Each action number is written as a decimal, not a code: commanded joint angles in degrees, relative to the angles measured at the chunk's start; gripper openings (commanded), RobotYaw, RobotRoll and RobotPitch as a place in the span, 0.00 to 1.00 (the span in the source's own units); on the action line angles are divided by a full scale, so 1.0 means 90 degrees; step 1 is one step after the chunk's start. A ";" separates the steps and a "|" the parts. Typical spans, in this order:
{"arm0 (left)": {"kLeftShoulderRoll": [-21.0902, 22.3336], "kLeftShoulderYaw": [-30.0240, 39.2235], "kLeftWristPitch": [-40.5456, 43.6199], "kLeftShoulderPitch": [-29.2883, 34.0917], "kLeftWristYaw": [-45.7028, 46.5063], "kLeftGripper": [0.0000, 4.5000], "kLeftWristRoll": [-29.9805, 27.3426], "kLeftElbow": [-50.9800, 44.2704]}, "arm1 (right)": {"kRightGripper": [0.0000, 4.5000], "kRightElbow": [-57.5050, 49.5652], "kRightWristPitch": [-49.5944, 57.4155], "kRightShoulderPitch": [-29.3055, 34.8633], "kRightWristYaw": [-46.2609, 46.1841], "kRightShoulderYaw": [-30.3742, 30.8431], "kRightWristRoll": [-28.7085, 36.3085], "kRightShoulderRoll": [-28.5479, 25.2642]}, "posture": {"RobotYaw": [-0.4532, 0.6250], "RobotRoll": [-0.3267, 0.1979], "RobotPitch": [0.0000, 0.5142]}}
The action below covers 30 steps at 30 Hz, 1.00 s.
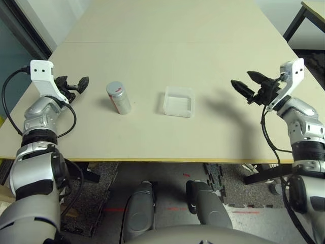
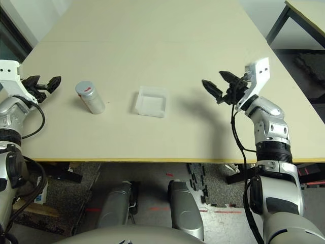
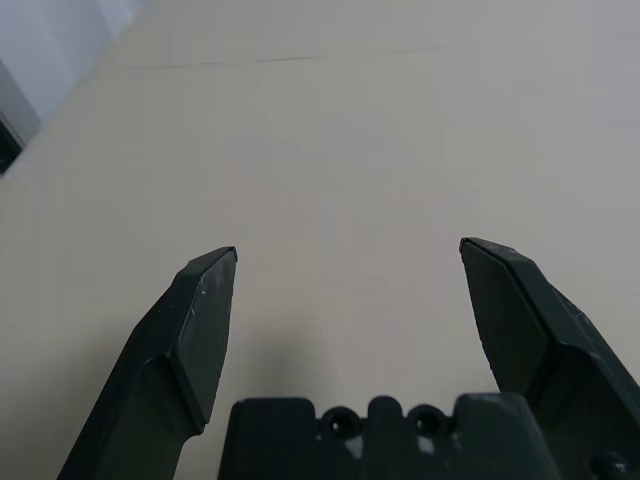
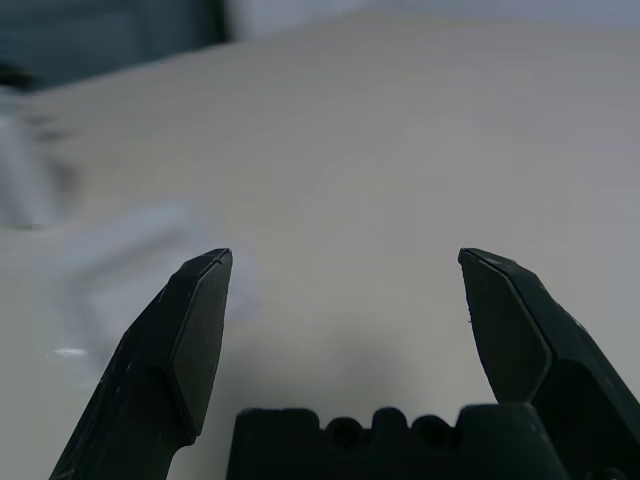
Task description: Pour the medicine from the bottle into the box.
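Beige worktop point(image 1: 213, 46) carries the bottle point(image 1: 119, 97) upright, near the left hand point(image 1: 76, 84), with the box point(image 1: 178, 101) just beyond it. Both hands, the right hand point(image 1: 247, 86) too, hover with fingers apart. Best grip the bottle's side squarely, low enough to tip over the box.

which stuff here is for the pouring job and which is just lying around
For the job:
- bottle, standing on the table
- box, beside the bottle, apart from it
- left claw, open
- right claw, open

Just there:
- table
- another table's corner, far right
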 commanded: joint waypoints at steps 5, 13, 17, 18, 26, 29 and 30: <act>0.0104 0.0158 0.0336 0.0630 -0.0537 1.00 -0.0368 -0.0898 | 1.00 -0.1144 0.0536 0.0297 0.1149 0.0626 0.0418 -0.0030 | 0.42 0.62 0.24; -0.0021 0.0365 0.1546 0.2115 -0.1203 1.00 -0.1283 -0.3383 | 1.00 -0.1495 0.0371 0.0386 0.1845 0.1357 0.0202 -0.0037 | 0.45 0.62 0.25; -0.0104 0.0439 0.1975 0.2718 -0.1238 1.00 -0.1626 -0.4328 | 1.00 -0.1344 0.0262 0.0321 0.1878 0.1463 0.0130 0.0052 | 0.46 0.62 0.26; -0.0130 0.0443 0.2082 0.2905 -0.1268 1.00 -0.1714 -0.4589 | 1.00 -0.1292 0.0225 0.0302 0.1880 0.1487 0.0103 0.0087 | 0.46 0.62 0.26; -0.0362 0.0350 0.2344 0.3809 -0.1288 1.00 -0.1921 -0.5783 | 1.00 -0.1006 0.0017 0.0156 0.1899 0.1564 -0.0024 0.0206 | 0.47 0.62 0.26; -0.0472 0.0220 0.2376 0.4009 -0.1350 1.00 -0.1895 -0.6006 | 1.00 -0.0909 -0.0057 0.0103 0.1896 0.1567 -0.0067 0.0230 | 0.47 0.62 0.26; -0.0522 0.0168 0.2333 0.4052 -0.1337 1.00 -0.1854 -0.6053 | 1.00 -0.0875 -0.0091 0.0089 0.1897 0.1568 -0.0084 0.0235 | 0.47 0.62 0.26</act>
